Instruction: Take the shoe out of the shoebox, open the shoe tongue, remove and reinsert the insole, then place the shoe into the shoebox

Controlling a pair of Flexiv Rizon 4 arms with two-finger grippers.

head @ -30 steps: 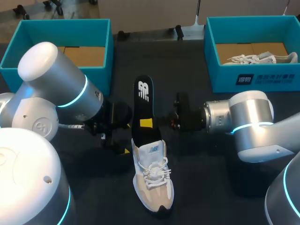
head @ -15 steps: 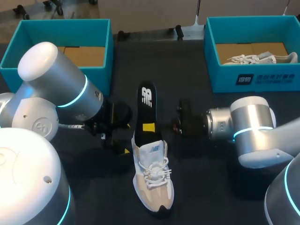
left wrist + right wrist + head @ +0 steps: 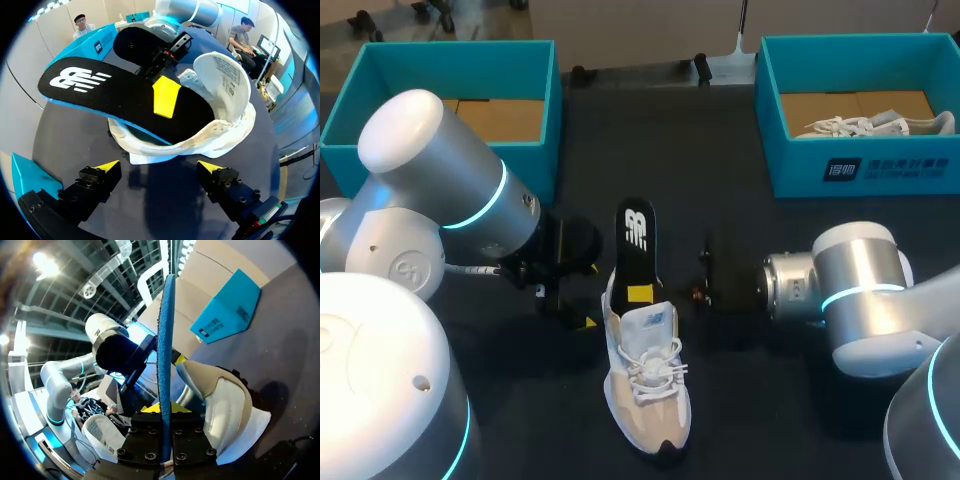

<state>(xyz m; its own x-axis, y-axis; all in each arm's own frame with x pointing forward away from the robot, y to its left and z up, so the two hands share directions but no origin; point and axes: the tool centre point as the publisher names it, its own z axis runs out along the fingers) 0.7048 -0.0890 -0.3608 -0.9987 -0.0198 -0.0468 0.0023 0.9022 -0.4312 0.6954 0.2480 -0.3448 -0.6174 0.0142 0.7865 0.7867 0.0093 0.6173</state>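
Shoe [image 3: 645, 385] out, tongue [image 3: 222, 70] open; your right claw [image 3: 165, 412] pinches the insole [image 3: 636, 240], half-seated ahead of your spread left claw [image 3: 160, 167]; seating and boxing likely remain.

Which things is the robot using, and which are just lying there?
Using: shoe, insole, right gripper shut on it, open left gripper, probably the empty box.
Lying about: other box, second shoe inside it.

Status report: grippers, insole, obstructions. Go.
Left gripper open, at heel of beige-and-white lace-up sneaker. Right gripper shut on black foam insole, front end inside sneaker, rest sticking out. White tongue folded back; opening unobstructed.
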